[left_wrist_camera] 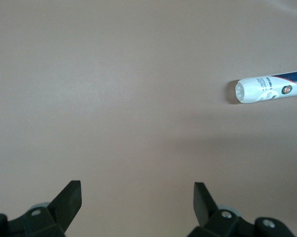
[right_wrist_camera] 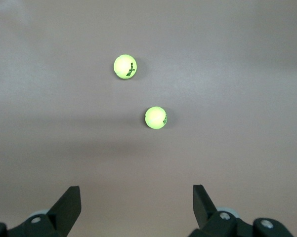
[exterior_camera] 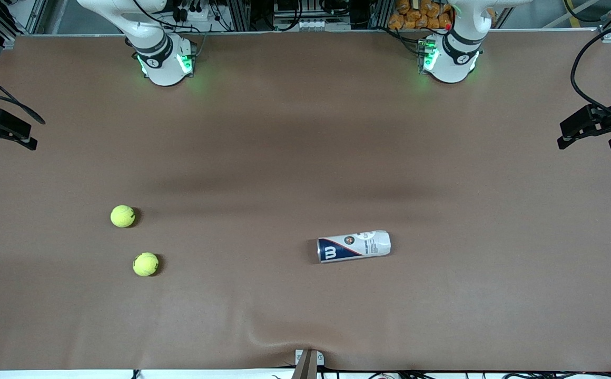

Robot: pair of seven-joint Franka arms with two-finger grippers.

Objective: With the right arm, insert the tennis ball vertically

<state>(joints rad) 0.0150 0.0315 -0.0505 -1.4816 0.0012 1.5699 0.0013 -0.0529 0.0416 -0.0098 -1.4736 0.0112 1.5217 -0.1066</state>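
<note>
Tennis balls: two lie apart toward the right arm's end of the table, one [exterior_camera: 122, 216] farther from the front camera, one [exterior_camera: 145, 264] nearer. I see the ball can [exterior_camera: 353, 246] lying on its side mid-table, so a vertical insert risks failing unless it's stood up. Right gripper [right_wrist_camera: 136, 202] hangs over the balls, jaws spread; left gripper [left_wrist_camera: 137, 202] waits near the can, spread too. A ball may roll if nudged.

A brown mat [exterior_camera: 305, 131] covered the table, with a wrinkle at its edge nearest the front camera. Soft shadow bands crossed its middle. Aluminium framing, cables and equipment [exterior_camera: 295, 13] lined the edge by the bases, with a pile of orange items [exterior_camera: 416, 15] there. My black grippers hung at both ends.
</note>
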